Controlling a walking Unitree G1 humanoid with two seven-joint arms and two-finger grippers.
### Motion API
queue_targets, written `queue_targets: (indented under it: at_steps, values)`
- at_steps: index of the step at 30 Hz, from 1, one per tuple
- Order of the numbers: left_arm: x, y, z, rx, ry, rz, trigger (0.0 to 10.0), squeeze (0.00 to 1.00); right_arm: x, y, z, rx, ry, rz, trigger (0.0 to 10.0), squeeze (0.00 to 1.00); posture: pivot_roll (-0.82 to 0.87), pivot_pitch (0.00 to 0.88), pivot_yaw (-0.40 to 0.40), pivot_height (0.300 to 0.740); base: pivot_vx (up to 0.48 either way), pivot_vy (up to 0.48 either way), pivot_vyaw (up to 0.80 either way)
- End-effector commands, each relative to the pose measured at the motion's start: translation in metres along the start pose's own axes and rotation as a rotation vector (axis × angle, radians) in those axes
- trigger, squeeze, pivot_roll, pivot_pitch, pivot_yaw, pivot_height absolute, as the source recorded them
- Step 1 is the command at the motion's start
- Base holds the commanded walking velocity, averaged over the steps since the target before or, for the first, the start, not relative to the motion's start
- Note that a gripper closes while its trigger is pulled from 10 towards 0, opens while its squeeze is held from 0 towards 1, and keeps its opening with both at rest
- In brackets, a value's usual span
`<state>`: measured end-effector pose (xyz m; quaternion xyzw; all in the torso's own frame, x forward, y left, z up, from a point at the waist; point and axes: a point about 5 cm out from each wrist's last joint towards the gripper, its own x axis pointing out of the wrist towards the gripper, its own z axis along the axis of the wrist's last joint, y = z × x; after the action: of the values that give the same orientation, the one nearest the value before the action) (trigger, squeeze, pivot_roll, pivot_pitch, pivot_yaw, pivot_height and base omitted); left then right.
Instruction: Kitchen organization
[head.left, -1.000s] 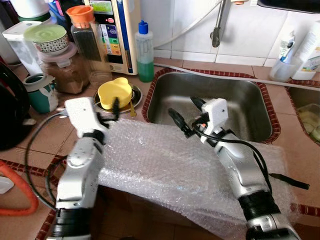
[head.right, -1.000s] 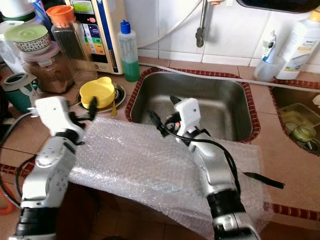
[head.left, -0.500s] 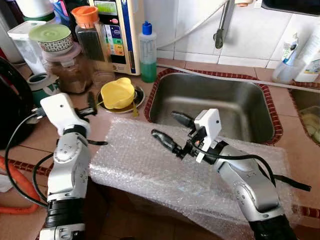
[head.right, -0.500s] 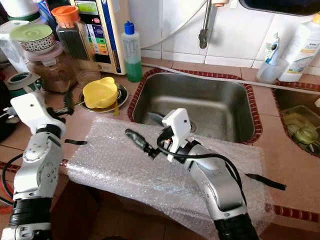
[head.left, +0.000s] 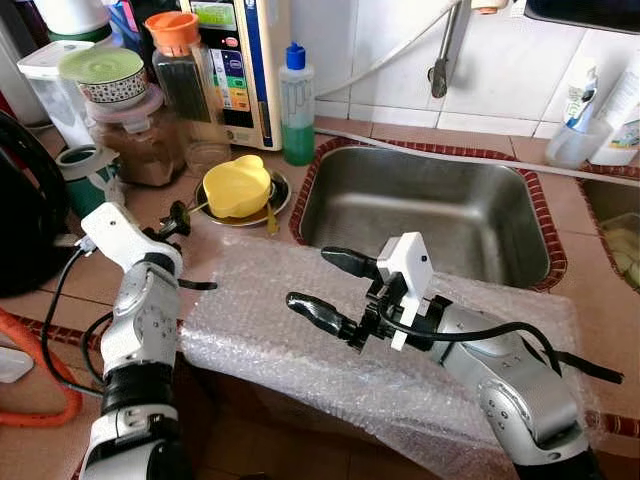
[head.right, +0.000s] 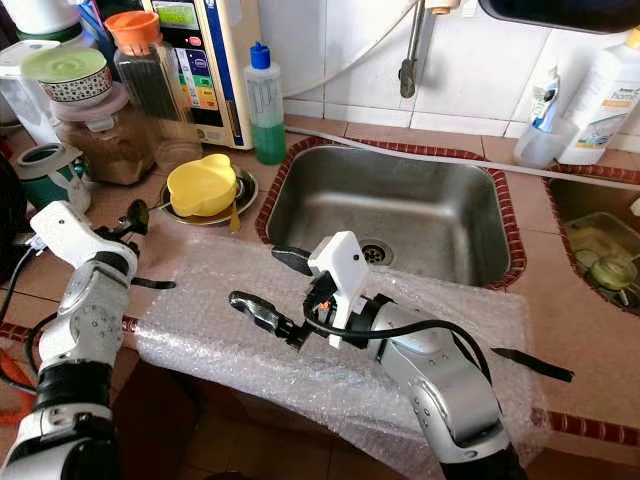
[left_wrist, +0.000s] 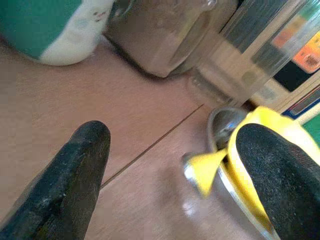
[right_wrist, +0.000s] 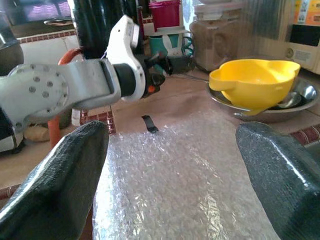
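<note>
Hovering with fingers spread, the right gripper (head.left: 334, 285) hung above the bubble wrap (head.left: 300, 330), its long axis running left-right; left gripper (head.left: 172, 217), also spread, stood farther left.

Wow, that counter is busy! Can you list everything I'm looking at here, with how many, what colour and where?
bubble wrap: one sheet, clear, over the counter's front edge
sink: one, steel, behind the wrap
yellow bowl: one, in a steel dish left of the sink
green bottle: one, blue cap, by the wall
brown jar: one, carrying a patterned bowl with a green lid
orange-capped jar: one, dark contents
teal mug: one, far left
white bottle: one, far right
left gripper: black fingers open, near the yellow bowl
right gripper: black fingers open, above the bubble wrap
</note>
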<state>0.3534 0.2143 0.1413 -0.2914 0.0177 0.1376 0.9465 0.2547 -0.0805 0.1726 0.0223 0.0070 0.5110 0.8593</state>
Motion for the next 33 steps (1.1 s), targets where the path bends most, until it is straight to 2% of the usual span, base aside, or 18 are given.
queue_targets:
  at_steps: [1, 7, 8, 9, 10, 20, 22, 24, 26, 28, 33]
  values:
    - [0.005, 0.001, 0.004, -0.044, 0.004, -0.005, 10.0, 0.0, -0.001, 0.005, 0.004, -0.016, -0.004, 0.012, 10.0, 0.27, 0.05, 0.06, 0.059, 0.74, 0.0, 0.0, 0.0]
    - [0.014, -0.007, 0.002, -0.128, 0.026, -0.03, 10.0, 0.0, -0.001, 0.004, 0.005, -0.019, 0.0, 0.001, 10.0, 0.27, 0.04, 0.059, 0.06, 0.74, 0.0, 0.0, 0.0]
    - [0.014, -0.007, 0.002, -0.134, 0.025, -0.029, 9.1, 0.0, -0.001, 0.004, 0.005, -0.02, 0.0, 0.0, 10.0, 0.27, 0.04, 0.059, 0.062, 0.74, 0.0, 0.0, 0.0]
    - [0.015, -0.008, 0.003, -0.133, 0.024, -0.033, 3.8, 0.0, -0.001, 0.004, 0.005, -0.021, 0.0, -0.001, 10.0, 0.27, 0.04, 0.059, 0.062, 0.74, 0.0, 0.0, 0.0]
    - [0.015, -0.009, 0.003, -0.138, 0.024, -0.041, 0.0, 0.0, -0.001, 0.004, 0.006, -0.022, 0.0, -0.002, 10.0, 0.27, 0.04, 0.059, 0.062, 0.74, 0.0, 0.0, 0.0]
    - [0.02, -0.009, 0.002, -0.177, 0.033, -0.049, 0.0, 0.0, -0.002, 0.004, 0.004, -0.022, 0.008, -0.009, 10.0, 0.25, 0.04, 0.056, 0.066, 0.74, 0.0, 0.0, 0.0]
    - [0.021, -0.009, 0.001, -0.192, 0.036, -0.044, 0.0, 0.0, -0.002, 0.005, 0.004, -0.02, 0.014, -0.003, 10.0, 0.2, 0.04, 0.056, 0.065, 0.74, 0.0, 0.0, 0.0]
    - [0.021, -0.01, 0.0, -0.212, 0.039, -0.036, 0.0, 0.0, -0.002, 0.005, 0.004, -0.019, 0.018, 0.001, 10.0, 0.07, 0.04, 0.057, 0.064, 0.74, 0.0, 0.0, 0.0]
    - [0.021, -0.01, 0.0, -0.213, 0.037, -0.034, 0.0, 0.0, -0.002, 0.005, 0.003, -0.019, 0.019, 0.002, 10.0, 0.07, 0.04, 0.057, 0.064, 0.74, 0.0, 0.0, 0.0]
    - [0.021, -0.009, 0.0, -0.23, 0.032, -0.022, 0.0, 0.0, -0.001, 0.005, 0.003, -0.02, 0.021, 0.004, 10.0, 0.01, 0.04, 0.057, 0.063, 0.74, 0.0, 0.0, 0.0]
    - [0.02, -0.008, 0.0, -0.233, 0.031, -0.025, 0.0, 0.0, -0.001, 0.005, 0.002, -0.02, 0.025, 0.005, 10.0, 0.0, 0.04, 0.055, 0.063, 0.74, 0.0, 0.0, 0.0]
